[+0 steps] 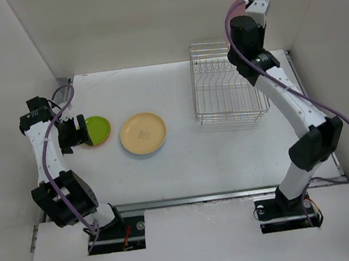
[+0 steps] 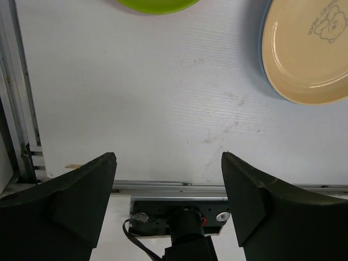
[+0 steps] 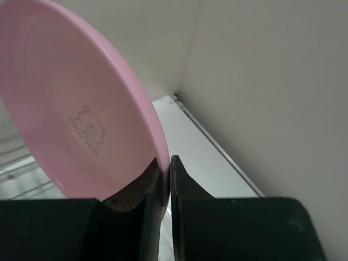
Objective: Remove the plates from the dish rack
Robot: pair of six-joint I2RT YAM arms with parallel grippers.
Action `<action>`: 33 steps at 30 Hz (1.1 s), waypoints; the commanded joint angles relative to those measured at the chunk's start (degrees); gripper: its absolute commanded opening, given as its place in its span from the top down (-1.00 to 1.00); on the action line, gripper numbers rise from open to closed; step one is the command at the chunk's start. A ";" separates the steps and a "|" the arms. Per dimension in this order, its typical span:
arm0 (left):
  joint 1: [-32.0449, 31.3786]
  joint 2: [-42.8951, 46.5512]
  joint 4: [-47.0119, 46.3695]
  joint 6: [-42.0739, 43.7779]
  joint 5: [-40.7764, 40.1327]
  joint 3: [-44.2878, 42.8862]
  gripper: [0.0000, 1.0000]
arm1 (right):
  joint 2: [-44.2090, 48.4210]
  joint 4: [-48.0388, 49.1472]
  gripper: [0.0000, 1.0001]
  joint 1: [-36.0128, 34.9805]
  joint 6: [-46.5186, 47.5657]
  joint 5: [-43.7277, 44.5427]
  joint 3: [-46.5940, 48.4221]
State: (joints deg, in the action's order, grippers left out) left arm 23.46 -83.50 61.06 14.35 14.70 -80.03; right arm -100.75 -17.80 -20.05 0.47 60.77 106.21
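Note:
My right gripper [image 3: 166,168] is shut on the rim of the pink plate [image 3: 70,119] and holds it upright, high above the dish rack [image 1: 227,92]; its wires show at the lower left of the right wrist view [image 3: 16,168]. In the top view the right wrist hides the plate, and the rack shows no plates. The lime green plate [image 1: 96,128] lies on the orange plate [image 1: 89,145] at the left. The pale yellow plate [image 1: 143,133] lies on the blue plate [image 2: 262,38]. My left gripper [image 2: 168,157] is open and empty beside the green plate [image 2: 157,4].
White walls close the table on the left, back and right. The right wrist is near the back right corner. A metal rail [image 2: 179,187] runs along the table's near edge, with the left arm's base [image 1: 120,229] in front of it.

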 commanded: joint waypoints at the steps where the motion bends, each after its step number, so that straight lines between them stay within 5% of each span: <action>1: 0.00 2.29 1.43 0.59 1.47 -1.45 -0.51 | 7.84 9.01 1.00 -7.51 5.24 1.91 -1.88; 4: 0.00 2.82 1.43 0.07 2.61 -0.92 -0.51 | 10.31 5.78 1.00 -12.98 3.42 -14.40 -7.41; 8: 0.00 3.35 1.43 0.06 2.62 -0.92 -0.51 | 5.58 -0.57 1.00 -17.47 -5.55 -50.99 -7.95; 12: 0.00 3.88 1.95 0.06 2.09 -0.92 -0.51 | -3.56 0.84 1.00 -19.58 -11.27 -67.75 -7.17; 17: 0.00 4.49 1.96 1.11 0.69 0.22 -0.51 | -17.78 -0.73 1.00 -20.64 -15.32 -73.43 1.00; 23: 0.00 4.49 0.91 1.65 -0.37 1.98 -0.51 | -23.87 -1.27 1.00 -20.64 -16.38 -76.15 1.80; 24: 0.00 4.49 0.91 1.65 -0.37 1.98 -0.51 | -25.27 -1.88 0.94 -20.64 -16.90 -76.68 1.80; 25: 0.00 4.49 0.91 1.65 -0.37 1.98 -0.51 | -25.98 -1.88 0.55 -20.64 -16.91 -76.68 1.80; 28: 0.00 4.49 0.91 1.65 -0.37 1.46 -0.51 | -27.83 -4.07 0.02 -20.64 -16.91 -74.84 2.41; 33: 0.00 4.49 1.43 1.65 -0.37 1.45 -0.51 | -25.91 -6.36 -0.28 -21.16 -16.91 -70.19 2.42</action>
State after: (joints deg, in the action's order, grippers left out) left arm 23.46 -80.68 61.34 15.18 14.50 -78.35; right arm -127.98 -22.37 -40.56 -16.29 -12.05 106.37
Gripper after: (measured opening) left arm 0.753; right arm 0.630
